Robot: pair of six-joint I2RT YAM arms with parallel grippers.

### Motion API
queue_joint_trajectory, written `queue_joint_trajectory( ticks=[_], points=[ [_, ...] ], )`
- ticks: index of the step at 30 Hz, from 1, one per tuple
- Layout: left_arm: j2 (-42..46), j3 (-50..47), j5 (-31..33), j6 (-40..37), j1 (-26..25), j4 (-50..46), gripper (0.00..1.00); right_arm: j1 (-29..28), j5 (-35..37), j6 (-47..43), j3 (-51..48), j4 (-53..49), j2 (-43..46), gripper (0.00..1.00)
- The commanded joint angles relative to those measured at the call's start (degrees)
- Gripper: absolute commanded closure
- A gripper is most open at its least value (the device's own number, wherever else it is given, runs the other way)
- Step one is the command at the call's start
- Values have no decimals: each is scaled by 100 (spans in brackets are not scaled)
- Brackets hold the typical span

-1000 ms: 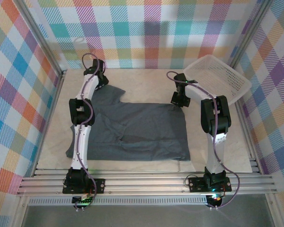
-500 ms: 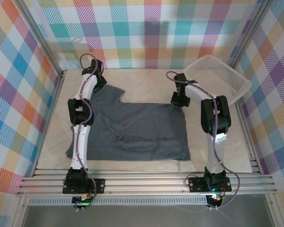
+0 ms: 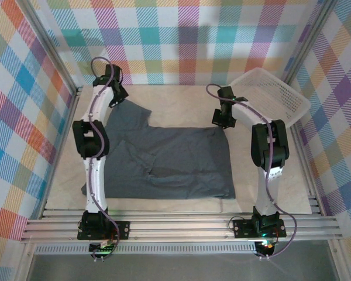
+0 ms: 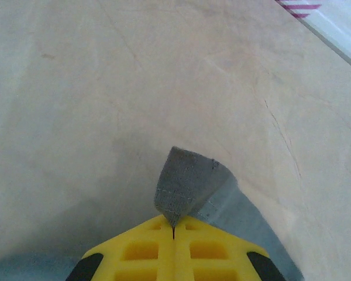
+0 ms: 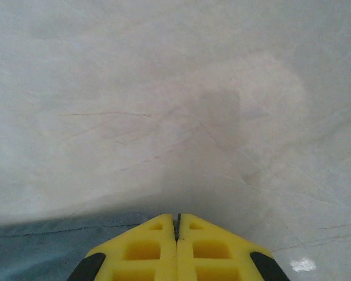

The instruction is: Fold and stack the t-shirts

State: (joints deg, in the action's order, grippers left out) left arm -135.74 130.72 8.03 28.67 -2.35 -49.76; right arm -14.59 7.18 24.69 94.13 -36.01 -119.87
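Grey sleeve cloth of the t-shirt (image 3: pixel 169 158) is pinched in my left hand (image 4: pixel 174 229), ready for folding. My right hand (image 5: pixel 176 222) is clenched shut at its other far corner.

The t-shirt (image 3: pixel 169 161) lay spread on the middle of the surface (image 3: pixel 175 96), between the two arms. The basket (image 3: pixel 298 105) sat in the far right corner, behind and to the right of the t-shirt and apart from it. The left fingers (image 4: pixel 140 252) were at the t-shirt's far left corner, with a tip of cloth sticking up between them. The right fingers (image 5: pixel 143 252) were at its far right corner, the cloth's edge running off to their left.
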Motion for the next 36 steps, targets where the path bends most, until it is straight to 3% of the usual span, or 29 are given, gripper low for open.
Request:
queue_joint_trajectory(
  ticks=[1, 8, 19, 27, 36],
  points=[
    [1109, -1028, -134, 50, -47, 451, 100, 26, -163, -330, -4, 110, 317, 100],
    [3089, -3660, -580, 387, -52, 1055, 100, 17, -61, -282, -362, 165, 824, 100],
    [6186, -6921, -21, 672, -39, 618, 100, -83, 279, 285, -2252, 210, 2226, 100],
    [7399, -7980, 791, 1027, -16, 0, 100, -161, 46, 635, -3158, 100, 2537, 100],
    [7771, -7960, 1715, 1352, -3, -445, 100, -225, 285, 626, -3252, -182, 2715, 100]
  ],
)
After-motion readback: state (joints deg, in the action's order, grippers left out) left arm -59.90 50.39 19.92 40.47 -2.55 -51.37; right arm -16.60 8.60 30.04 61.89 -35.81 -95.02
